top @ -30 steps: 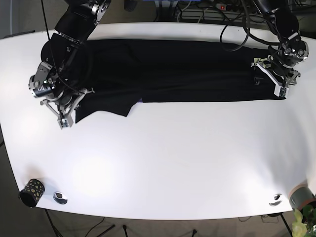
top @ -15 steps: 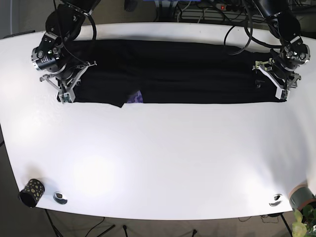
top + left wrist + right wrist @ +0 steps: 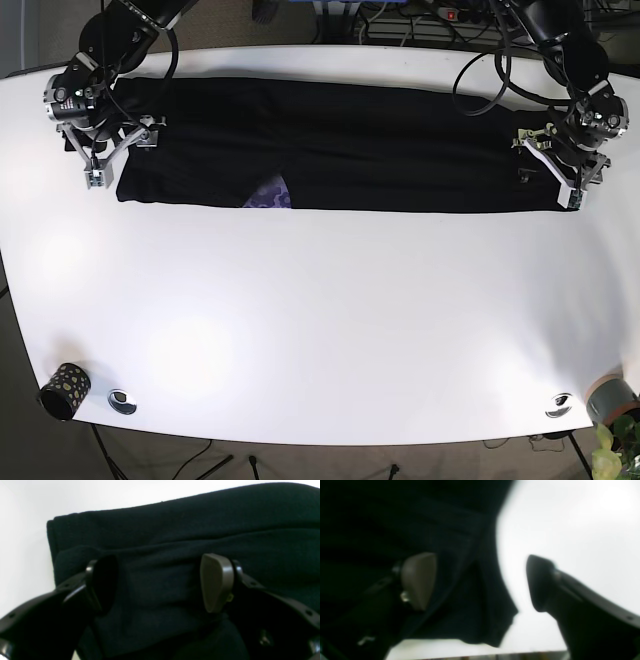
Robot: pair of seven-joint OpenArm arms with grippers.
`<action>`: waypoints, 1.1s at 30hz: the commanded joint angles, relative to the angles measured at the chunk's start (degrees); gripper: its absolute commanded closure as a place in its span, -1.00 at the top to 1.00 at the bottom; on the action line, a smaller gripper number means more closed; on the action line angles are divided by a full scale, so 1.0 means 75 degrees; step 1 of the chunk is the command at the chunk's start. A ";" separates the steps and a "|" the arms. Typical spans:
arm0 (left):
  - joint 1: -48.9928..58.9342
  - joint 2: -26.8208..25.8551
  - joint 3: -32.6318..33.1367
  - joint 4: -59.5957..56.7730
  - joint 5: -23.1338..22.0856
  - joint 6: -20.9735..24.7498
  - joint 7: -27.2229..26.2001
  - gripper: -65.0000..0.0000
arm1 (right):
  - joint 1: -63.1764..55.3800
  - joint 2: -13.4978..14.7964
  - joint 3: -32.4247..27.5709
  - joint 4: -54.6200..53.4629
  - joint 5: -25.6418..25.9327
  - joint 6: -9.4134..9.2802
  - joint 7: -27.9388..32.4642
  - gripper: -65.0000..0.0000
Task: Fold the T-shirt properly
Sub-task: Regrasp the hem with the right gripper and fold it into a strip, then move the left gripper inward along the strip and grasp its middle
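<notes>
The T-shirt (image 3: pixel 340 145) lies long axis left-to-right across the table (image 3: pixel 330 320).

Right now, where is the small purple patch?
In the base view, the purple patch shows at the T-shirt's near edge, left of centre, on the white table.

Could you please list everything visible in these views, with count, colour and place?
T-shirt: one, black, folded into a long band across the far side of the table; a purple patch shows at its near edge.
Table: one, white, fills most of the base view.
Cup: one, dark with pale spots, near left corner in the base view.
Metal discs: two, silver, one near each near corner.
Plant: one, pale green, bottom right corner in the base view.
Cables: several, dark, behind the table.
Right gripper: one, black, open, at the shirt's end.
Left gripper: one, black, open over the other end.
</notes>
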 commanded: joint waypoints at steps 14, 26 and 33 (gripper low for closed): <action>-0.0633 -0.0052 -0.0022 0.0149 0.0142 0.0072 0.0150 0.45 | -0.0290 0.0081 -0.1218 0.0801 0.3247 0.0016 -0.1155 0.75; -0.0680 -0.0028 -0.0069 0.0594 0.0131 -0.0098 0.0150 0.45 | -0.0396 0.0398 -0.2308 -0.1133 0.3247 0.0016 -0.0733 0.75; -0.0633 -0.0040 -0.0502 0.1192 -0.1170 -0.0098 0.0947 0.69 | -0.0126 0.0714 -0.2308 -0.1954 0.3236 0.0016 -0.0240 0.75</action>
